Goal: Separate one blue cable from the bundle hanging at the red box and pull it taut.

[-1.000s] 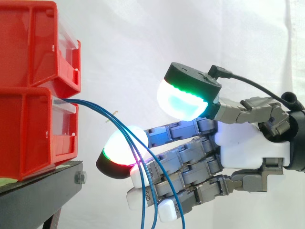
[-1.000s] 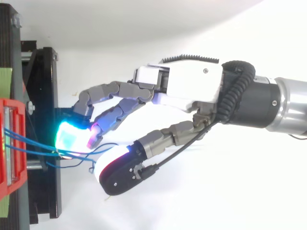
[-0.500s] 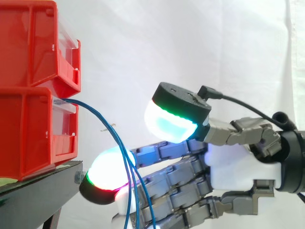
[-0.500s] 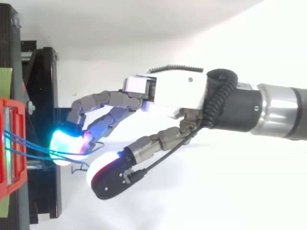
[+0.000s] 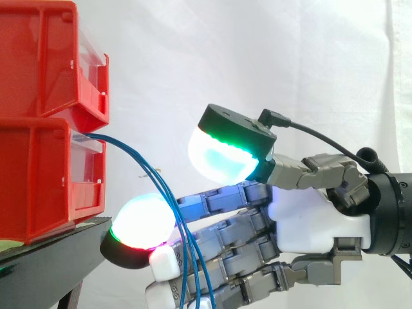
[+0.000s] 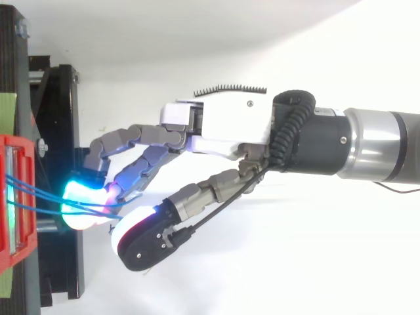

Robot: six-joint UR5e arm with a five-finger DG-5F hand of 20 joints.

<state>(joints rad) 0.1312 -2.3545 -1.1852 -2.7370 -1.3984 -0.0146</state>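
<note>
hand (image 5: 315, 219) open, fingers partly bent, touching blue cables (image 5: 183, 251) | cables hang fr lower red bin (image 5: 45, 180) | thumb clear above

We see bright, even light that nearly washes out the white curtain (image 5: 290, 58). The hand's (image 5: 315, 212) pads (image 5: 222, 154) glow cyan and white, blooming at their centres. Soft grey shadow crosses the top view's upper edge.

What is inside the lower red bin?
Blue cables come out at the front of the lower red bin. Its red walls cover the rest, so where they are fixed cannot be seen.
</note>
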